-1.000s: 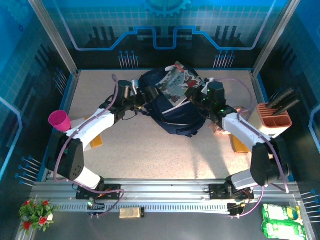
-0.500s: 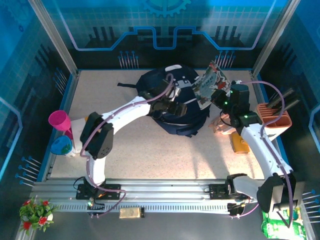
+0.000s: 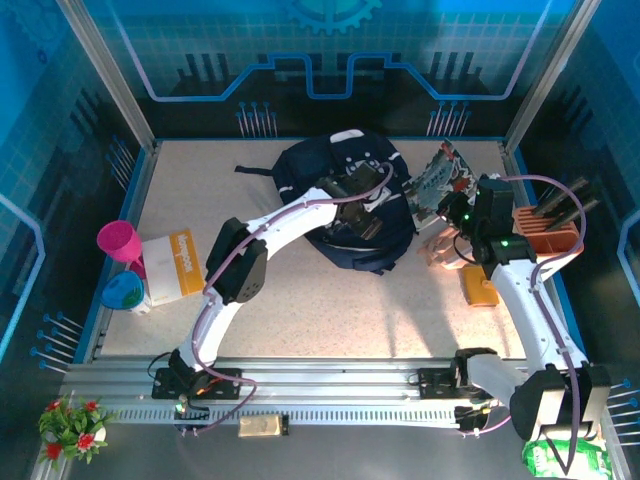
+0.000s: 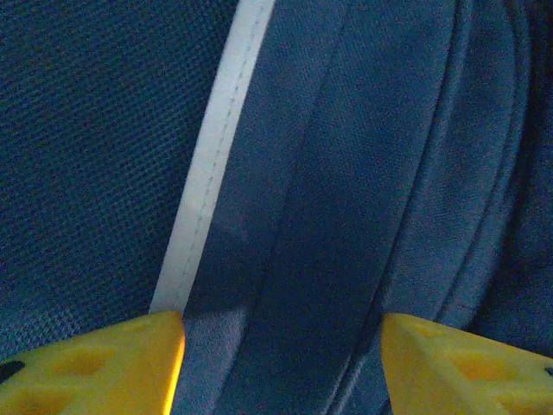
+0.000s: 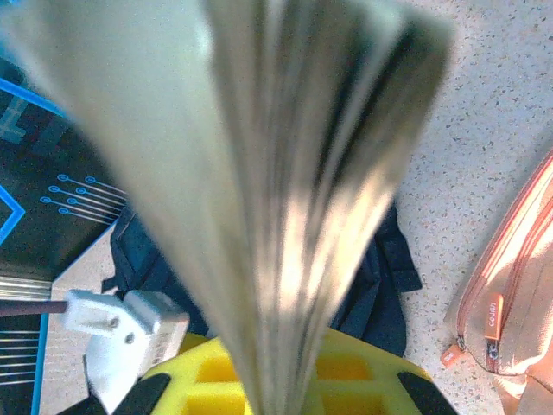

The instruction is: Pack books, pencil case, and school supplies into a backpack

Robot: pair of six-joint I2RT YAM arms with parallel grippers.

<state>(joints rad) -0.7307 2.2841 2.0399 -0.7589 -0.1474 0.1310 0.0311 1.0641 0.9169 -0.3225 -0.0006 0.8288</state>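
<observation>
while the bag (image 3: 306, 168) lies at the back of the table (image 3: 300, 300), the left gripper (image 4: 281, 367) sits on it, fingers (image 4: 86, 363) apart round a fold of cloth. it should pinch that fold and lift, so the mouth gapes wide. the right gripper (image 5: 276, 367) is clamped on a book (image 3: 437, 180), held up just right of the bag; tip it in edge first, slowly. the pencil case (image 3: 443, 250) lies nearby.

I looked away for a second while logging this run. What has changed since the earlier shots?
The right gripper lifted the white-red book off the backpack and carried it to the right. It now holds it tilted beside the backpack. The left gripper swung from the backpack's left side onto its top, fingers apart astride a seam. The backpack, pencil case and pink cup stayed put.
</observation>
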